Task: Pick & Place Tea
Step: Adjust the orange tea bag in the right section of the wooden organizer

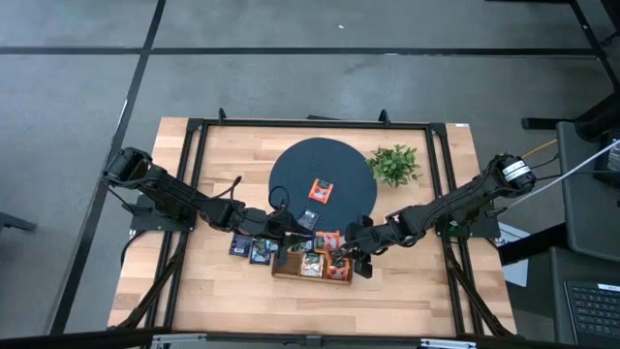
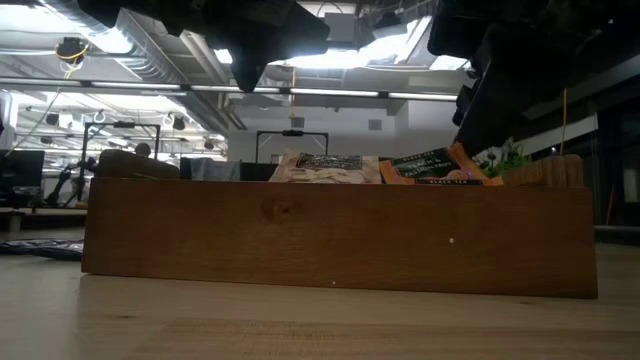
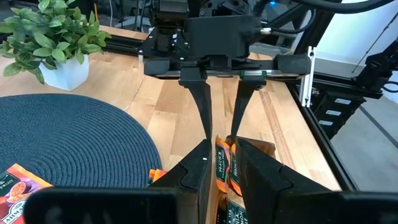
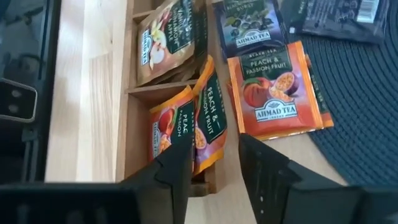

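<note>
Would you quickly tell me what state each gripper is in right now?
Left gripper: fingers nearly closed.
Right gripper: fingers open, holding nothing, over the orange sachets in the wooden tray.

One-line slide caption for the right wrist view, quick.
Right gripper open over the wooden tray, two orange peach sachets standing in its end compartment.

I see orange peach sachets (image 4: 186,127) standing on edge in the tray's end compartment, another orange sachet (image 4: 275,91) lying flat just beside it.
</note>
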Action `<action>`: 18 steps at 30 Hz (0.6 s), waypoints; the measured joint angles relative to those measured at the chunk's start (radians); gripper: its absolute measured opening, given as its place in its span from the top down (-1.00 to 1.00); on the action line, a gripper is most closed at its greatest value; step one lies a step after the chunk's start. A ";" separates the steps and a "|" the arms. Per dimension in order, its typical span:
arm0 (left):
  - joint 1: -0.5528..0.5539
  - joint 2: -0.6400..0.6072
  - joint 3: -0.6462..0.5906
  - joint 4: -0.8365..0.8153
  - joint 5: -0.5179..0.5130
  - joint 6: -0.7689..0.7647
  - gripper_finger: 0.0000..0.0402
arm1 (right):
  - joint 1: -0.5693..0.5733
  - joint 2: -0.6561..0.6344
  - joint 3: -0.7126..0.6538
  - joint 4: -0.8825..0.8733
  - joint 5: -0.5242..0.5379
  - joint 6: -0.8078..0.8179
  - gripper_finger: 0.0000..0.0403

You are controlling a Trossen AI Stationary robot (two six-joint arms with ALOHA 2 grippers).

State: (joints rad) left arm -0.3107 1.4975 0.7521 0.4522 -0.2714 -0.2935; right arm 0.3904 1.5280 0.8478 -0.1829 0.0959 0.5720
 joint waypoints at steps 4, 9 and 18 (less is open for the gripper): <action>0.000 0.000 0.000 0.000 0.000 0.000 0.66 | -0.017 0.000 0.000 0.000 -0.018 -0.082 0.33; 0.000 0.000 0.000 0.000 0.000 0.000 0.66 | -0.047 0.000 0.016 -0.006 -0.065 -0.223 0.34; 0.000 0.000 0.000 -0.001 0.000 0.000 0.66 | -0.137 0.040 0.078 -0.034 -0.285 -0.270 0.34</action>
State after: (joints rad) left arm -0.3107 1.4975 0.7521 0.4514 -0.2718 -0.2931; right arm 0.2539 1.5683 0.9254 -0.2170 -0.1886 0.3018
